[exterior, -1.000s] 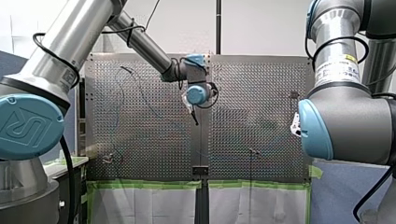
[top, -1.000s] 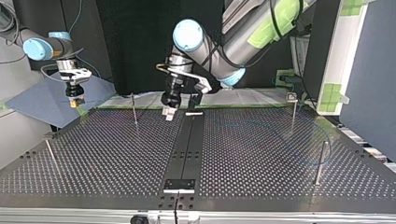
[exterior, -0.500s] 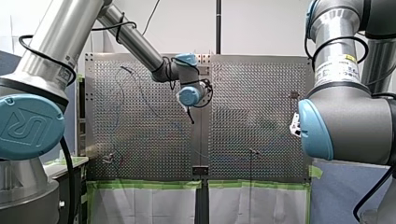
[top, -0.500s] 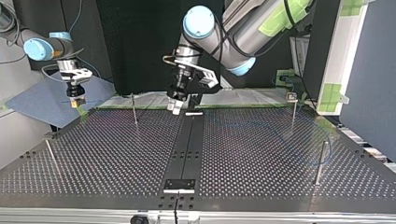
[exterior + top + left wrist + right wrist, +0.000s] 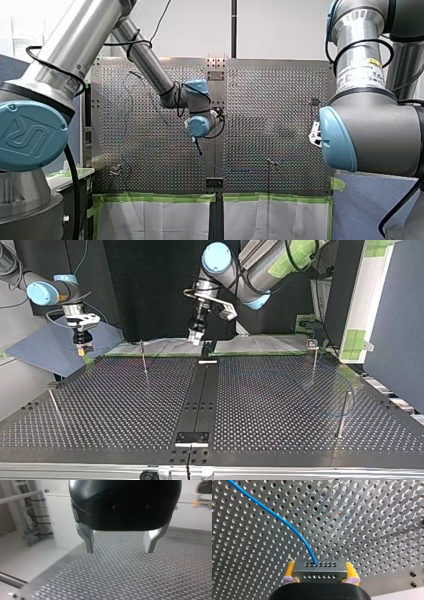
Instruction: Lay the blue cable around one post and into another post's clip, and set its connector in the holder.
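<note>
In the right wrist view my right gripper [image 5: 320, 576] is shut on a grey multi-hole connector [image 5: 319, 570], its yellow pads [image 5: 290, 570] pressing both ends. The blue cable [image 5: 274, 517] leaves the connector's face and curves away over the perforated plate. The top view shows that gripper [image 5: 85, 350] hanging over the table's far left corner. My left gripper [image 5: 120, 548] is open with nothing between its metal fingers [image 5: 88, 538]. It hovers above the far end of the black centre strip [image 5: 202, 390] in the top view [image 5: 195, 338]. In the front view it hangs near the middle of the plate [image 5: 197, 146].
Thin metal posts stand on the table: one far left of centre [image 5: 143, 357], one near left [image 5: 55, 407], one far right with a clip head [image 5: 313, 357], one near right [image 5: 343, 412]. A black block [image 5: 192, 437] sits at the strip's near end.
My left gripper has moved toward the far side and shifted right in the top view; in the front view it has dropped down and left. My right arm has held still.
</note>
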Robot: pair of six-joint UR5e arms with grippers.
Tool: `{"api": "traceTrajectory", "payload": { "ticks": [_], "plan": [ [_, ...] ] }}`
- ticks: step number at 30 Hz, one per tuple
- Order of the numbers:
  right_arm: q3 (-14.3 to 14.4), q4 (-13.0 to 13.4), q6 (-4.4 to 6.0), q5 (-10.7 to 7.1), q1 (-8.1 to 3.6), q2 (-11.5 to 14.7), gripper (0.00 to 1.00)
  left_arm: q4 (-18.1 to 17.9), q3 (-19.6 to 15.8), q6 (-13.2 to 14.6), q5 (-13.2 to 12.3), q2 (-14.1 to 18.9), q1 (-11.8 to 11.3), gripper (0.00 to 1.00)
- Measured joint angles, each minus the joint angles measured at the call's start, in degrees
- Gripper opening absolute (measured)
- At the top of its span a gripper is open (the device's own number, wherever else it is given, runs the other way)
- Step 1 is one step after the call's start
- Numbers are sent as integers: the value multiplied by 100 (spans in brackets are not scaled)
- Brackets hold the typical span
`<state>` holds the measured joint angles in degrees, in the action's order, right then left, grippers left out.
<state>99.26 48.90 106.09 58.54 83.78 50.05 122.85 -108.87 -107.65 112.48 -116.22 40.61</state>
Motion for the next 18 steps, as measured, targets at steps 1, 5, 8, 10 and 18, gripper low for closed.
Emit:
{"api": "traceTrajectory", "payload": {
  "ticks": [1, 5, 8, 10, 18],
  "plan": [
    [0, 0, 0, 0, 0, -1, 0, -51, -49, 0, -1, -49, 0, 100],
    [0, 2, -5, 0, 8, 0, 0, -262, -258, -3, 6, -190, 2, 100],
    [-1, 8, -7, 0, 11, 0, 0, -400, -401, -10, 22, -213, 2, 100],
    [-2, 15, -11, -1, 15, -1, 0, -459, -488, -5, 27, -217, 2, 100],
    [-27, -54, -137, -4, 98, 106, 0, -511, -860, 87, 32, -216, 2, 100]
  ]
}}
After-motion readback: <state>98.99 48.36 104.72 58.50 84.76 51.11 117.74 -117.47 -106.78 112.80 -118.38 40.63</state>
